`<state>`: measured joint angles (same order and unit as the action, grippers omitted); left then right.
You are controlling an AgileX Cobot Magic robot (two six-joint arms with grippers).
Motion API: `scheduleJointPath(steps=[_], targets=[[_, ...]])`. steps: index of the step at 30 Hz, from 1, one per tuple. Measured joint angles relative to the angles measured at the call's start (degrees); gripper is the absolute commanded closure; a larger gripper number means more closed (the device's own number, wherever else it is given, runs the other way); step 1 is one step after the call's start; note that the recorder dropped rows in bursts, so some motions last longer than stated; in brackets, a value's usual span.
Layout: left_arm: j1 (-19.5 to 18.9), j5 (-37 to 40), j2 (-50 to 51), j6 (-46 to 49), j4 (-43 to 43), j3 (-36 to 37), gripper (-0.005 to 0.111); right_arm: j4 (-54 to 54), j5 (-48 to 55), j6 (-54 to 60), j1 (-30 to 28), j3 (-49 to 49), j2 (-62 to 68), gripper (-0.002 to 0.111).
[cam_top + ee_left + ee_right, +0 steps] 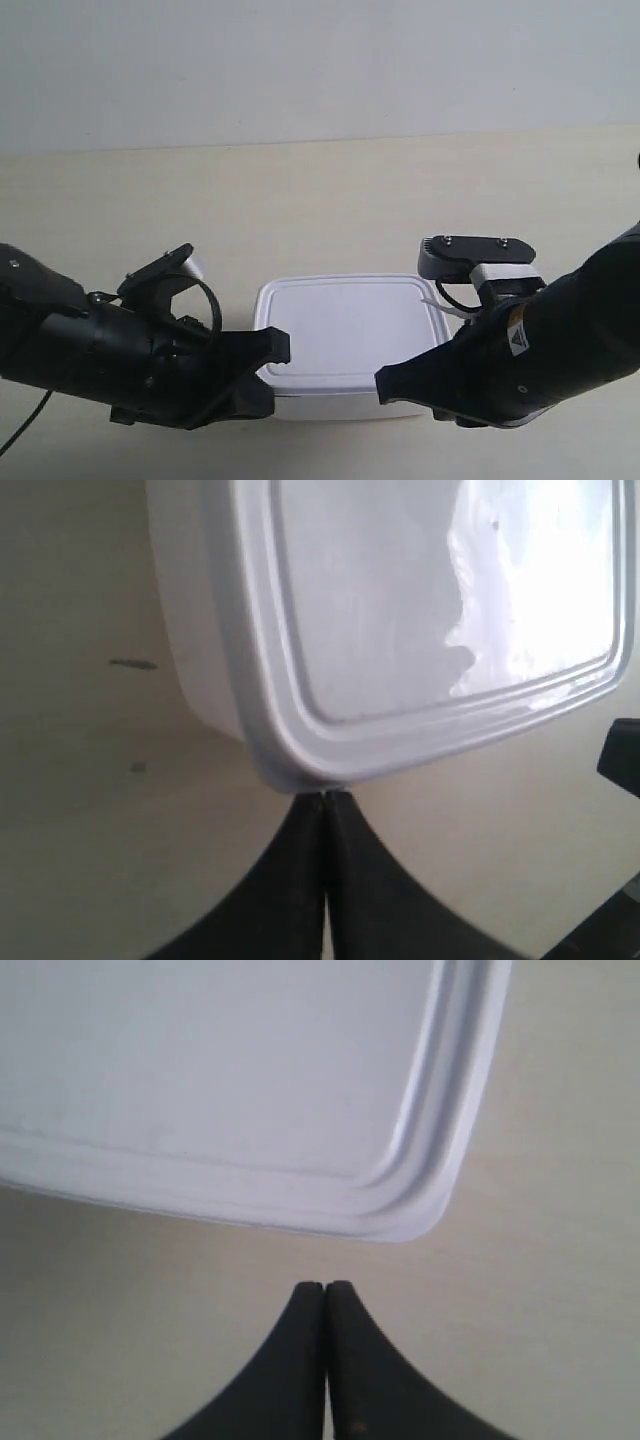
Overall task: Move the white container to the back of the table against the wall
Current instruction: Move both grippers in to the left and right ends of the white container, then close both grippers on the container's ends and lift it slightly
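Observation:
The white container (345,325) sits flat on the table (320,200), near its front, lid on. The wall (320,60) rises far behind it, with a wide strip of bare table between. The arm at the exterior view's left is my left one: its gripper (278,346) is shut, tips touching the container's (400,610) front corner (325,798). My right gripper (385,385) is also shut and holds nothing. It hovers a short gap away from another corner of the container (220,1070), tips together (326,1287).
Both black arms fill the front of the scene on either side of the box. A dark speck (132,663) marks the table beside the container. A black part (622,760) shows at the edge of the left wrist view.

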<state>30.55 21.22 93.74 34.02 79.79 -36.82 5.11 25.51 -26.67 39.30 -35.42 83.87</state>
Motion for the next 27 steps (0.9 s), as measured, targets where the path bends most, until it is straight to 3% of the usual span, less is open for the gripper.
scheduleJointPath(steps=[6, 10, 19, 27], targets=[[0.0, 0.9, 3.4, 0.4, 0.1, -2.0, 0.107, -3.2, -1.6, -5.2, -0.5, 0.0, 0.8, 0.108], [0.0, 0.8, 5.3, 0.5, 0.2, -2.1, 0.107, -3.5, -1.7, -5.5, -4.1, 0.0, 0.8, 0.108], [0.0, 0.2, 6.3, 5.5, 4.5, -4.6, 0.107, 4.3, -1.6, 3.8, -5.8, 0.0, 0.8, 0.108], [0.0, 0.6, 11.3, 6.0, 5.4, -7.7, 0.107, 6.5, -1.9, 5.5, -5.8, 0.0, 2.8, 0.108]])
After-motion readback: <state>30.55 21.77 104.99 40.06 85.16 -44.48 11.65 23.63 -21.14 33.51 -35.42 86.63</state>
